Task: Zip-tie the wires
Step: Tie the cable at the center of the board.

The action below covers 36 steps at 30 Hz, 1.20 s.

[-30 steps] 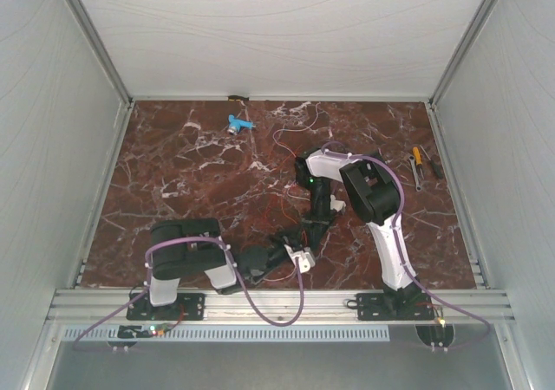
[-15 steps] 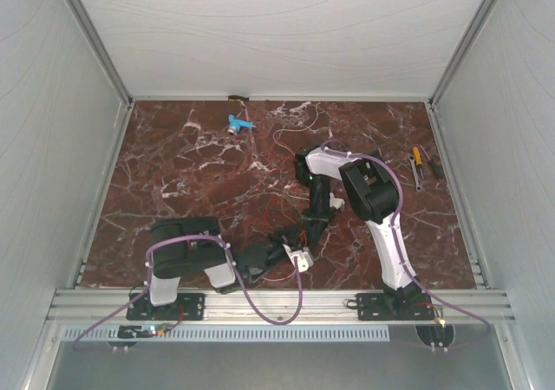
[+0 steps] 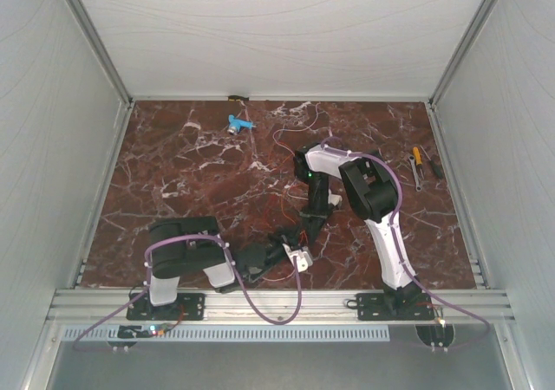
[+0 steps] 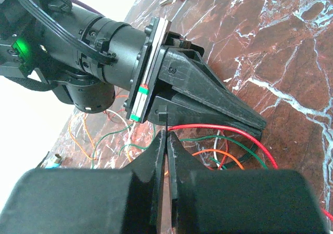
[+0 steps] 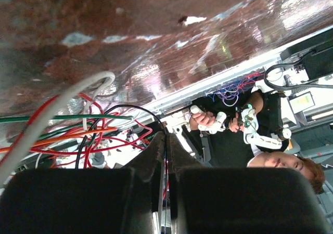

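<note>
Marble, red-brown with white veins, forms your worktop (image 3: pixel 173 191), boxed in by white walls. Your left gripper (image 4: pixel 165 140) and right gripper (image 5: pixel 166 138) both have their jaws pressed together, close beside the wires (image 4: pixel 208 127) near the worktop's middle. You cannot tell whether either nips a strand.

Dark red marble table (image 3: pixel 173 182) boxed in by a white left wall (image 3: pixel 52 165), right wall (image 3: pixel 512 165) and back wall. The table's back left lies open; a small blue-and-white piece (image 3: pixel 237 123) sits near the far edge. Near the front centre, the left claw (image 3: pixel 286 241) and right claw (image 3: pixel 305 227) meet tip to tip, both closed, with loose wires (image 4: pixel 214 150) tangled under and beside them, crowding that spot. The right arm (image 3: pixel 381 217) rises over the right centre. Hand tools (image 3: pixel 420 166) lie near the right wall.
</note>
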### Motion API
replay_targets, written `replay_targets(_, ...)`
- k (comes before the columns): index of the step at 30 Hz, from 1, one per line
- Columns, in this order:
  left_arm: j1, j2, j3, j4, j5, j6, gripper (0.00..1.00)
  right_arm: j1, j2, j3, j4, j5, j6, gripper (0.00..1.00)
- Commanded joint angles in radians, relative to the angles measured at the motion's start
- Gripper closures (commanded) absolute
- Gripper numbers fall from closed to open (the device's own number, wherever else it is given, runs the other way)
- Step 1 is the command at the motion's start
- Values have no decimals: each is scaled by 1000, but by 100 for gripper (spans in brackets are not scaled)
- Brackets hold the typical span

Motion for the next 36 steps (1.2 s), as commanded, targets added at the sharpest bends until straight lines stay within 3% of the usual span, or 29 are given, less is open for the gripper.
replay_targets(1,10,-24,7,267,12,-6,100,-4,-5,-2,30,37,30,100)
replay_targets(18,12,-48,30,268,22,37,100,-33,-129,-45,26,168,181,100)
replay_targets(28,19,-2,99,268,73,33,100,-44,-163,-79,24,209,214,100)
replay_targets(36,27,65,179,268,112,39,100,-122,-188,-97,23,294,182,100)
